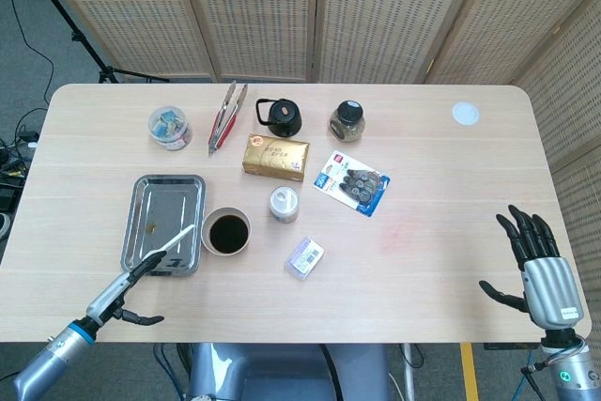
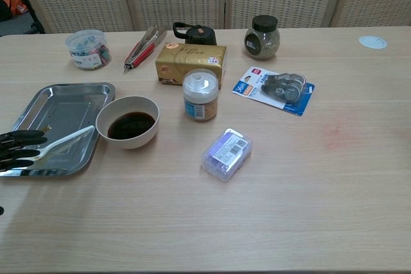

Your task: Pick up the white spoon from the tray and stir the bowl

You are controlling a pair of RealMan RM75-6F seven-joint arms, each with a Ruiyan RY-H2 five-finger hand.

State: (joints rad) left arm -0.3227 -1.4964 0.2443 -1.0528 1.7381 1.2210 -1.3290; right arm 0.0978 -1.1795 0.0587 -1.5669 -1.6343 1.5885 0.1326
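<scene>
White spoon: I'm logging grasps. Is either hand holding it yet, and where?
Not visibly. The left hand reaches over the white spoon's bowl end; the right hand holds nothing.

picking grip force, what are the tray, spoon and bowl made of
Tray: likely stainless steel, with a shiny grey reflective surface and rolled rim. White spoon: probably plastic, matte white and thin. Bowl: looks like glazed ceramic or melamine, smooth off-white wall; cannot tell which.

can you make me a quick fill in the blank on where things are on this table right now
1. The white spoon lies in the metal ____.
2. The bowl holds a ____ liquid.
3. The left hand reaches over the spoon's ____ end.
4. The right hand hangs open, holding ____.

Missing words: tray; dark; bowl; nothing
</scene>
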